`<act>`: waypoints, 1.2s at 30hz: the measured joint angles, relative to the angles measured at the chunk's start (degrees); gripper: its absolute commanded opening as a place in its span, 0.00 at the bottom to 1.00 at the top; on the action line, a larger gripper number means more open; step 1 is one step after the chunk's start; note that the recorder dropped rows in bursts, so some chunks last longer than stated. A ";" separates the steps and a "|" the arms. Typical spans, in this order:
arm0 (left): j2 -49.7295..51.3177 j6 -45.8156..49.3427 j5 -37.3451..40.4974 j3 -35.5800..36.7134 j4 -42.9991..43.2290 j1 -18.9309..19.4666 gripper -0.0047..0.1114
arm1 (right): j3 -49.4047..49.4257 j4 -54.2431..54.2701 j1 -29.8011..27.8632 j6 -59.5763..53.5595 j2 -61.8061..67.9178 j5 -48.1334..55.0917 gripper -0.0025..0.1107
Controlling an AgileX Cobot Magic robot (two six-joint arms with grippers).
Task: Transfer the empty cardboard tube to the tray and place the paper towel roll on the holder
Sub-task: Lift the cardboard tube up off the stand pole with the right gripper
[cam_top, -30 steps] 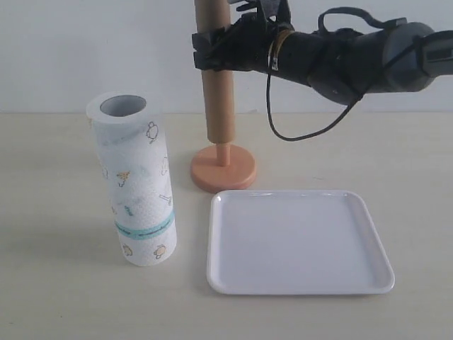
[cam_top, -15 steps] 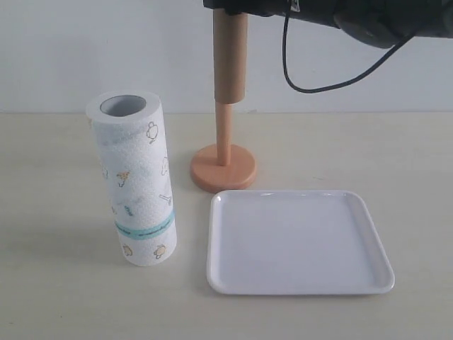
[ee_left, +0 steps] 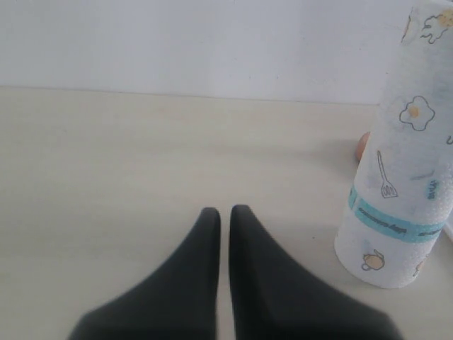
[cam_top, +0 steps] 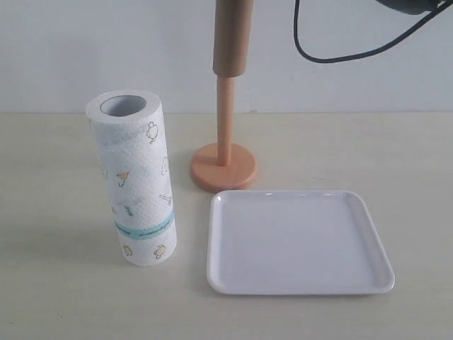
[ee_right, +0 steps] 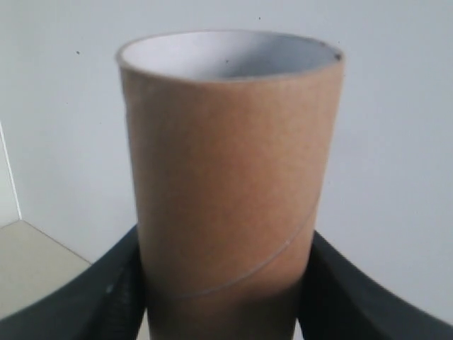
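Tray [cam_top: 301, 241], flat on desk [cam_top: 64, 297], nearest; paper towel roll [cam_top: 134, 184], upright, left of tray, apart; left tool [ee_left: 221, 212], pressed together, low over desk near roll; holder [cam_top: 224, 168], upright just behind tray; empty cardboard tube [cam_top: 232, 35], upright, raised, lower end around pole's top, pinched by right tool [ee_right: 223, 283].

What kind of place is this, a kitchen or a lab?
Probably a robot test bench, not a kitchen: a bare pale tabletop against a blank white wall, with a paper towel roll, wooden holder and white tray set out, and a black cable hanging overhead.
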 measured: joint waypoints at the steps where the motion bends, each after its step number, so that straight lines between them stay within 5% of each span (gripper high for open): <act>1: 0.00 0.00 0.00 0.00 0.00 0.00 0.08 | 0.00 -0.11 0.00 0.12 -0.10 0.00 0.02; 28: 0.00 0.00 0.00 0.00 0.00 0.00 0.08 | -7.44 1.61 6.08 1.14 -0.10 19.66 0.02; 36: 0.00 0.00 0.00 0.00 0.00 0.00 0.08 | -10.93 -6.33 10.86 4.55 -0.10 31.31 0.02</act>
